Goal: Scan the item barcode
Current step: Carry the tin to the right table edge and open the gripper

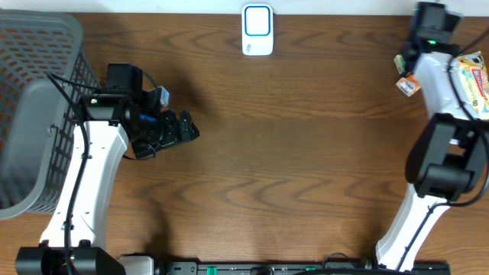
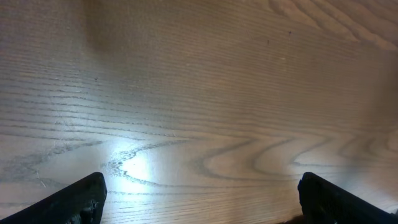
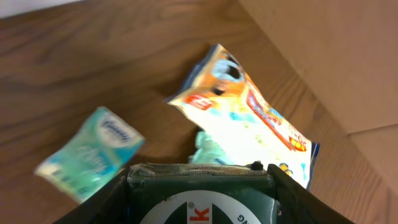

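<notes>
Beside basket (image 1: 30, 46), left end effector (image 2: 204, 200) apart; right end effector (image 3: 202, 202) seemingly grips green pack (image 3: 199, 179).

In the overhead view the right arm (image 1: 439, 84) covers part of the snack bag (image 1: 475, 82) at the tabletop's far right corner, and the picture's edge cuts the bag too. The small packet (image 1: 407, 82) beside the arm is too small to read. From the right wrist, the dark green pack (image 3: 199, 177) runs off the bottom edge, its label showing one letter, and the teal packet (image 3: 90, 155) is blurred. The basket (image 1: 38, 114) is cut off at the left.
</notes>
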`<state>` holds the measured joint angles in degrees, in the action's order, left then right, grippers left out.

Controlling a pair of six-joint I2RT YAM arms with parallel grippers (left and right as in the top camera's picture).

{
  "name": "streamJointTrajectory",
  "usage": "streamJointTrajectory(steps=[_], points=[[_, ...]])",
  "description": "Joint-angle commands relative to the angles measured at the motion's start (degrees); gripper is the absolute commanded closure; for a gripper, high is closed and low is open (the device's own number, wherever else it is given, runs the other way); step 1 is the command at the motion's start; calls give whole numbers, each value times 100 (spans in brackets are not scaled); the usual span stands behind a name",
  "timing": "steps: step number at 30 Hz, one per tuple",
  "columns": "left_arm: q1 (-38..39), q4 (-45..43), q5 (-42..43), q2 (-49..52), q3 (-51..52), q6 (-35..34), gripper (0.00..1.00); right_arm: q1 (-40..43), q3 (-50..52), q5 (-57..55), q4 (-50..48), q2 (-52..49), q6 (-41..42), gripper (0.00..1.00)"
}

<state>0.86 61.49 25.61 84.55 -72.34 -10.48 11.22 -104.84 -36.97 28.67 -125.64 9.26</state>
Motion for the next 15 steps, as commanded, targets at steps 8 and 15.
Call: streamJointTrajectory(steps=[8,15], points=[[13,15,31,42,11,79,2,271,-17,717,162,103,315,1],[13,15,31,42,11,79,2,188,-17,826,345,179,540,1]])
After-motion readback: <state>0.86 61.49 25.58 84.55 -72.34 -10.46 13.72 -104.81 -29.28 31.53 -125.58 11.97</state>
